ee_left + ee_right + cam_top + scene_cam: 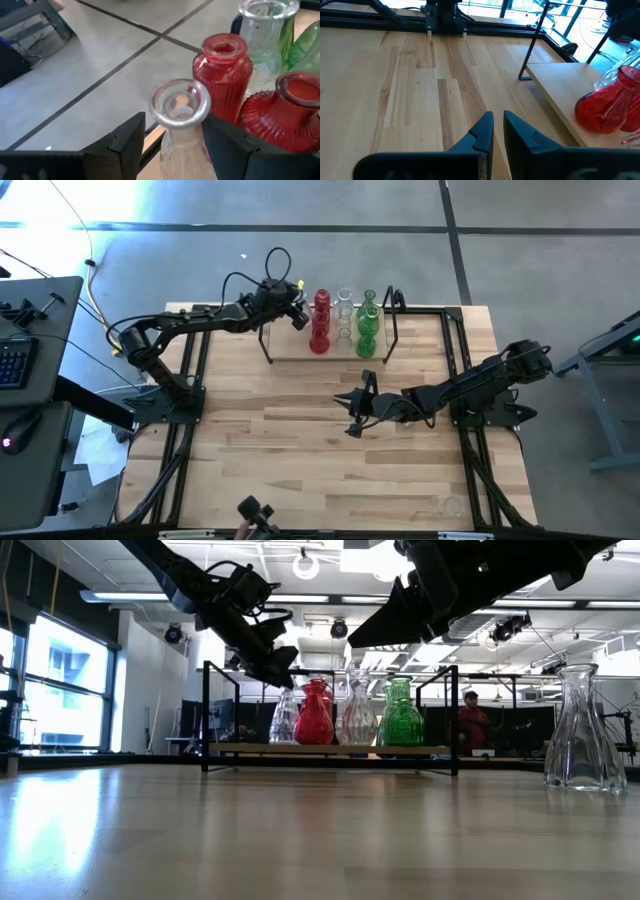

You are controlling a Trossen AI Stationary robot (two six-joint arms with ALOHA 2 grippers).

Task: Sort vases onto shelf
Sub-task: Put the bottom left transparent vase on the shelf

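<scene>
Several vases stand on the shelf at the table's far side: red ones, clear ones and green ones. At the left end of the row stands a clear vase on its base. My left gripper is open around its neck, one finger on each side, reaching in from the left. My right gripper hangs shut and empty above the middle of the table, in front of the shelf. My left gripper has a clear gap between one finger and the vase's neck. The other finger stands close against the neck; I cannot tell whether it touches. The fingers come slanting down from the left, and the vase stands upright on the shelf.
Another clear vase stands on the table near its front right corner. Black wire frames rise at the shelf's ends. A person in red is in the room behind the table.
</scene>
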